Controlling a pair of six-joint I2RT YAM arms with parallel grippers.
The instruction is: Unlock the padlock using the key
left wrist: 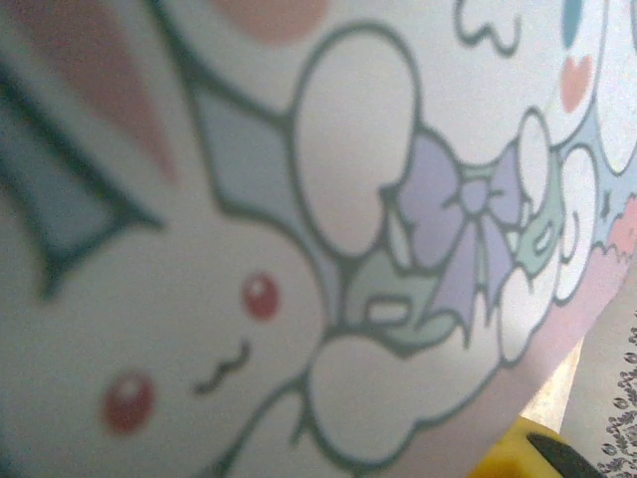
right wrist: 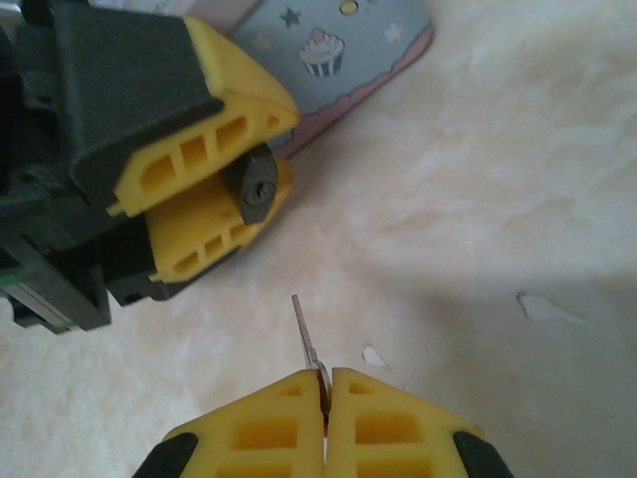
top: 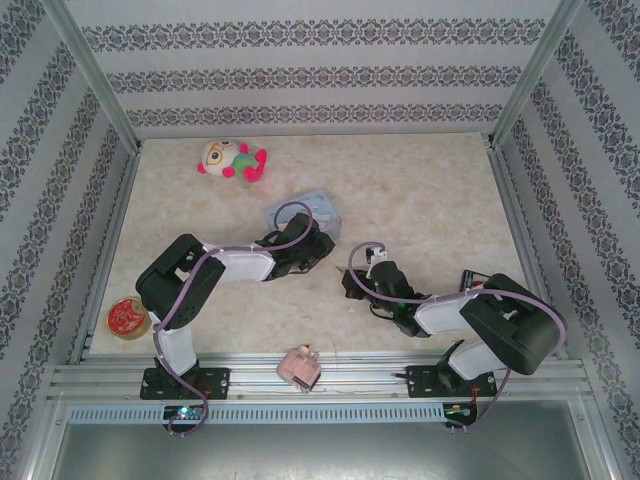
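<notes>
Yellow fingers of the left gripper (right wrist: 282, 154) are seen clamped on the padlock (right wrist: 254, 189), whose dark body is turned so that its keyhole faces the right gripper (right wrist: 325, 378). The key (right wrist: 306, 334) is pinched between that gripper's closed fingers. Its thin blade is pointed towards the padlock but is kept apart from it, below the keyhole. The pale blue tin (right wrist: 343, 50) is found just behind the left gripper on the marbled table (right wrist: 478, 199). A plush toy (top: 233, 160) is seen near the far edge.
</notes>
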